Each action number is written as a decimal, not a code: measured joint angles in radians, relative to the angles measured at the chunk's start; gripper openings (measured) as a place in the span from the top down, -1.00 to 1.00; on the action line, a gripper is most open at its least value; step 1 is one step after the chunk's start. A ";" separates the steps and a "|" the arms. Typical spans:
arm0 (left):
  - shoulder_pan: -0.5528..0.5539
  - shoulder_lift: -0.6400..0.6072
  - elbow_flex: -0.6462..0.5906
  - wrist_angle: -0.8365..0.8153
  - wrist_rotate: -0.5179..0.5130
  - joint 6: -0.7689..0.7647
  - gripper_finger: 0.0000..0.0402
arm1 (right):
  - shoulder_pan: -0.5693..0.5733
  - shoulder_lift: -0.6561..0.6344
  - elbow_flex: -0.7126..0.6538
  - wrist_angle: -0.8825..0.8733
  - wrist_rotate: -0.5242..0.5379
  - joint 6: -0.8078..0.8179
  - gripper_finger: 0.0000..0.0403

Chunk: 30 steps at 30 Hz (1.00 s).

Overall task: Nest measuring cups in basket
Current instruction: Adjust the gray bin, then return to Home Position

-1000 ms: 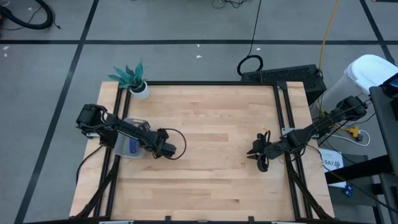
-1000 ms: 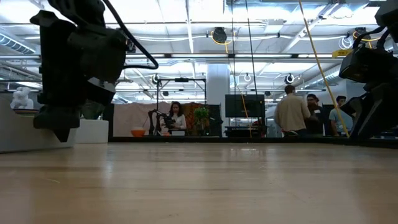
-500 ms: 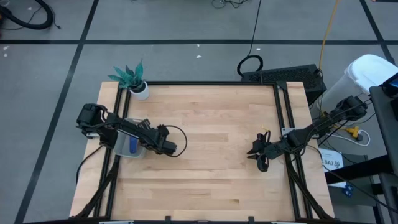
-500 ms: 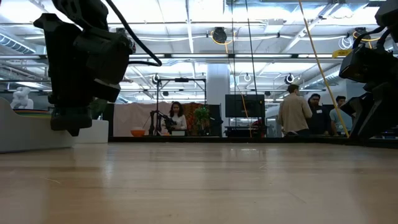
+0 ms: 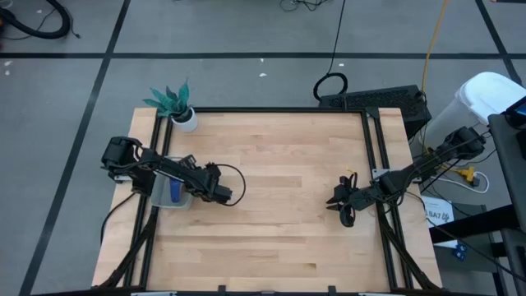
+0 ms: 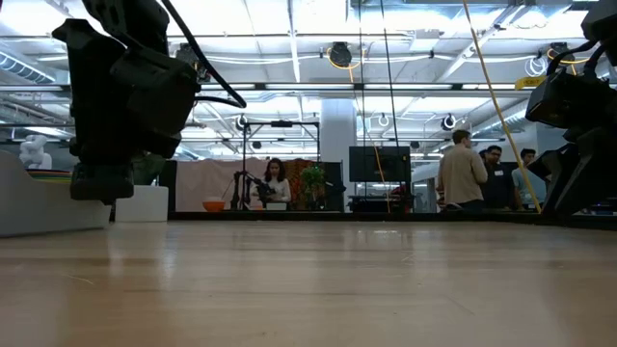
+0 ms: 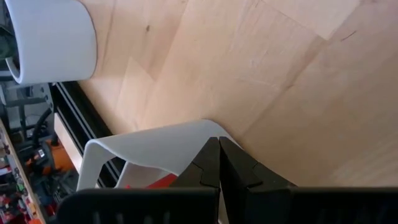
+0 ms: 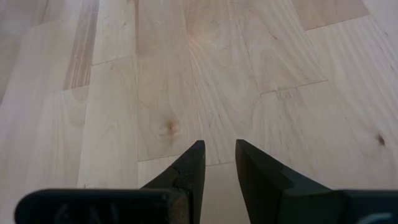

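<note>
The pale grey-blue basket (image 5: 161,197) sits at the table's left edge. A blue measuring cup (image 5: 175,193) lies in it, and the left wrist view shows a red one (image 7: 152,182) inside. My left gripper (image 5: 202,179) hangs shut above the basket's far right corner (image 7: 186,127), with nothing between its fingers. In the low view it hangs clear of the table (image 6: 96,191). My right gripper (image 5: 343,207) waits near the right edge. Its fingers (image 8: 219,158) stand a little apart over bare wood. Other cups are hidden by the left arm.
A small white pot (image 5: 186,120) with a green plant stands at the far left corner. Black rails (image 5: 374,148) run along the table's sides. Bare wood (image 5: 279,189) lies between the two arms. Several people (image 6: 463,173) stand in the room beyond.
My left gripper has turned a little at the wrist above the basket's right side and stayed shut. The basket has kept its place.
</note>
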 joint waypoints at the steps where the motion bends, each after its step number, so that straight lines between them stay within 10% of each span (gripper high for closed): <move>1: 0.000 0.000 0.000 0.000 0.000 -0.001 1.00 | 0.000 0.000 0.000 0.000 0.000 0.000 0.58; 11: -0.012 -0.003 0.057 -0.041 -0.017 -0.025 1.00 | 0.000 0.000 0.000 0.000 0.000 -0.003 0.58; 30: -0.180 -0.141 0.549 -0.007 -0.484 0.256 1.00 | 0.000 -0.052 0.004 0.252 0.032 -0.190 0.58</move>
